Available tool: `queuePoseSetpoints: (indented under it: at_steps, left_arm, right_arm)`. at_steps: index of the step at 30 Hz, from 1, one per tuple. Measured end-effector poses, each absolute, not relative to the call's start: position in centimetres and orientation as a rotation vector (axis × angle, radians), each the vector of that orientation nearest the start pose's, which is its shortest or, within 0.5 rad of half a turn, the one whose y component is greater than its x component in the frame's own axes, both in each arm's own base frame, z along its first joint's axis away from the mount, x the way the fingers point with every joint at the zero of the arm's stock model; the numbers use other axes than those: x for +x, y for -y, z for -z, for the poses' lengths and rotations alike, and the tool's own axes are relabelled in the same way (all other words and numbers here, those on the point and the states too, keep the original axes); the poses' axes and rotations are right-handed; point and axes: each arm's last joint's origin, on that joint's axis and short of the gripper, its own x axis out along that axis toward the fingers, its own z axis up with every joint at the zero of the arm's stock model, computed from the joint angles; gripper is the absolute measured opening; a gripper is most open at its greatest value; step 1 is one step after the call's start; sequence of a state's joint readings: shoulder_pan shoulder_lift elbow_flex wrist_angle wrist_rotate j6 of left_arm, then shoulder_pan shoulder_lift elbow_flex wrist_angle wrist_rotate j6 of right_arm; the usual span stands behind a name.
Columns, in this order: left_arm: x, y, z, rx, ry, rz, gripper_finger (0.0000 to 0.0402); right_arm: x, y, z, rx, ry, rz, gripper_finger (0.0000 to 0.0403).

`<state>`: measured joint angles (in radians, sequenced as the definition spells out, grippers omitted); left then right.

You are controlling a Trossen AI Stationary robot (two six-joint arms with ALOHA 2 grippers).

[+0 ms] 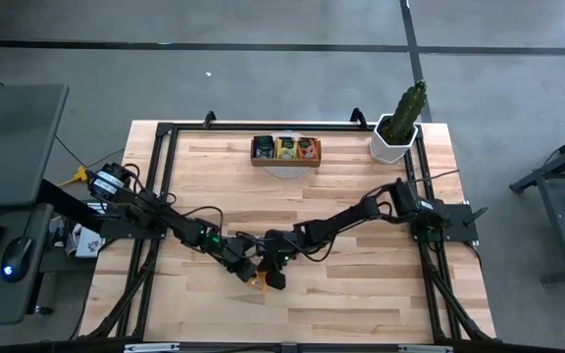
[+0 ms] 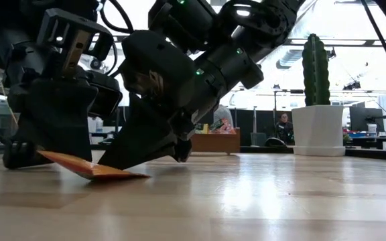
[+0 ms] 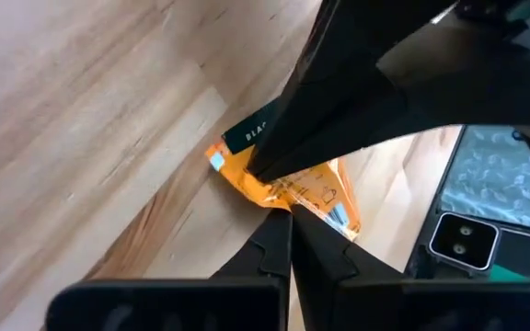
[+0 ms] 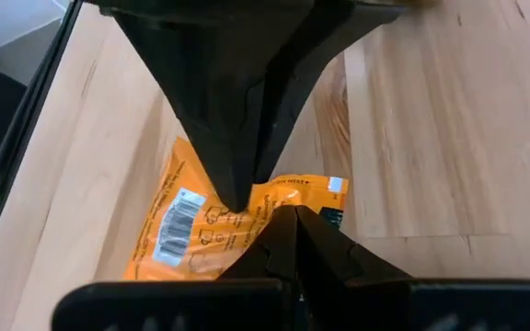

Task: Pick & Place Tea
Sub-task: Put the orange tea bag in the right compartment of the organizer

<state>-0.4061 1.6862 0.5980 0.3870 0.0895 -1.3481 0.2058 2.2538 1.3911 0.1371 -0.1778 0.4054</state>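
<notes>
Clearly, both claws, left (image 1: 246, 272) and right (image 1: 273, 276), low-centre, pinch 1 orange sachet (image 3: 283, 188); opposing pulls could tear it.

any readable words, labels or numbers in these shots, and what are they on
"BLAC": white letters on the dark strip of the orange foil tea sachet, cut off by the right end effector.
Barcode and small print on the sachet's back: too small to read.
Sachets in the brown wooden tray: too small.

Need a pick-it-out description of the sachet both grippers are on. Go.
Start at the wooden table; near its front edge the left gripper and right gripper meet. Both pinch one orange sachet lying there, crumpled. The other tea sits far back in the tray.
</notes>
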Motion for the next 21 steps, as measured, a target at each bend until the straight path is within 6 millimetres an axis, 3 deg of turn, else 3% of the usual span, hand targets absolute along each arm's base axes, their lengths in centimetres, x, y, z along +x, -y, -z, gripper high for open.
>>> queuePoseSetpoints:
  at_steps: [4, 9, 16, 21]
  left_arm:
    - [26.6, 11.7, -11.4, -1.121, -0.894, -0.07, 0.0001]
    - [26.6, 11.7, -11.4, -1.046, -0.894, -0.035, 0.0]
    - [27.3, 10.9, -11.7, -0.888, -0.816, 0.071, 0.0]
    - [29.0, 8.9, -13.2, -0.718, -0.621, 0.241, 0.0]
  right_arm:
    - [45.1, -10.0, -10.5, 0.371, -0.81, -0.259, 0.0]
    - [44.1, -9.6, -12.8, 0.268, -0.852, -0.252, 0.0001]
    - [41.7, -8.8, -18.9, 0.082, -0.845, -0.195, 0.0002]
    - [38.7, -7.9, -24.9, 0.011, -0.808, -0.142, 0.0006]
